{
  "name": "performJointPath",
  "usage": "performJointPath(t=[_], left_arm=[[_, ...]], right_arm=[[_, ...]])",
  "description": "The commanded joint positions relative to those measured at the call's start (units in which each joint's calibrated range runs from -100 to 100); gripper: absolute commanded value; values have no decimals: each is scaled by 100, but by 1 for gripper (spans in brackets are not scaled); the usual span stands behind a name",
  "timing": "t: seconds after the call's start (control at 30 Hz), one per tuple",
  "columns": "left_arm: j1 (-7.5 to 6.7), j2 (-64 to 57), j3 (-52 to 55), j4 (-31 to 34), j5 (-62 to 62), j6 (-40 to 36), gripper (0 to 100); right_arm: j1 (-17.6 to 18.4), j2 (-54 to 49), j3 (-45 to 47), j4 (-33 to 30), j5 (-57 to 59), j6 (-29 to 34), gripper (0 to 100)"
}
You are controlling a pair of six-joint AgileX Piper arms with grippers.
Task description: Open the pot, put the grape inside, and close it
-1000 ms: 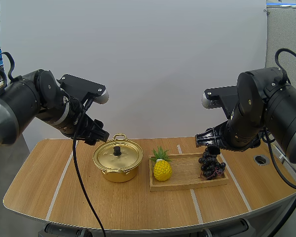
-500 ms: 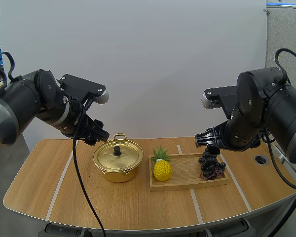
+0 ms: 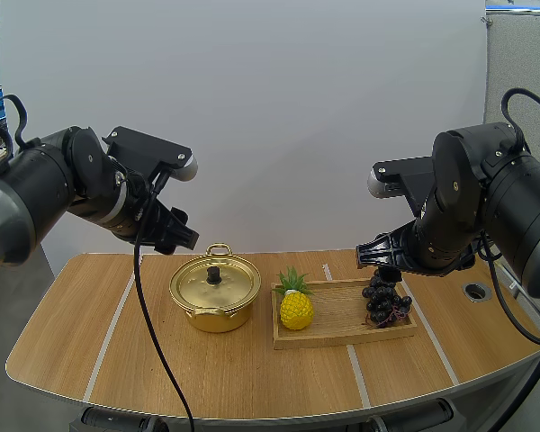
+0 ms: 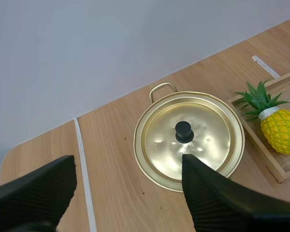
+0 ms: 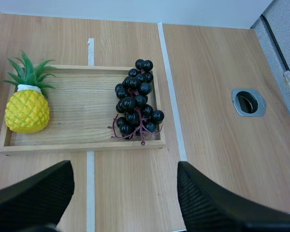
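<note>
Table (image 3: 252,369) holds lidded pot (image 4: 188,140), contents hidden; left claw (image 4: 128,162) and right claw (image 5: 124,166) gape empty.

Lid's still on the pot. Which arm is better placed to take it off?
Left. The open left gripper hangs well above the table, just left of the pot. The right gripper is open over the grapes on the wooden tray, away from the pot.
</note>
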Motion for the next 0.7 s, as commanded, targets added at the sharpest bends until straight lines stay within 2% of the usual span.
performJointPath(t=[0.0, 0.17, 0.33, 0.43, 0.67], left_arm=[[12, 26, -24, 5, -244, 71, 100], [12, 271, -24, -175, -782, 632, 100], [-8, 784, -24, -199, -1458, 817, 100], [-109, 1188, -145, -392, -1300, 1212, 100], [-459, 2199, -1093, -431, -759, 1225, 100]], right_arm=[[-28, 2, -37, -40, 48, 9, 100], [-28, 2, -37, -40, 48, 9, 100], [-28, 2, -37, -40, 48, 9, 100], [-28, 2, -37, -40, 48, 9, 100], [-28, 2, -37, -40, 48, 9, 100]])
